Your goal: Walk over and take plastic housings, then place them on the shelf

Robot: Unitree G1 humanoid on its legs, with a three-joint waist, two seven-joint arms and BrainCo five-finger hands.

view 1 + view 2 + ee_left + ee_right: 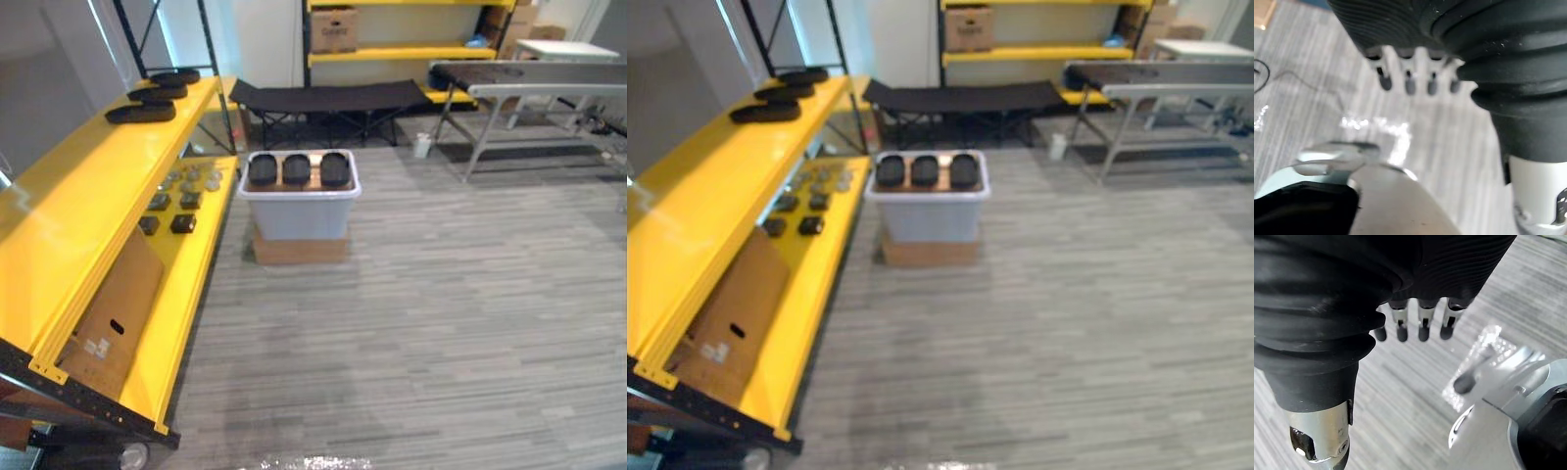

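Three black plastic housings (297,169) lie side by side in a white bin (298,215) on the floor ahead, some way off. Three more black housings (141,113) rest along the top level of the yellow shelf (88,206) on my left. In the left wrist view my left hand (1409,81) hangs over the grey floor with straight fingers and holds nothing. My right hand (1424,323) hangs the same way in the right wrist view, fingers straight and empty.
The bin stands on a flat cardboard box (300,249). Small dark parts (182,201) lie on the shelf's lower level, beyond a leaning carton (113,313). A black folding cot (328,98), a grey conveyor table (534,83) and another yellow rack (402,54) line the back.
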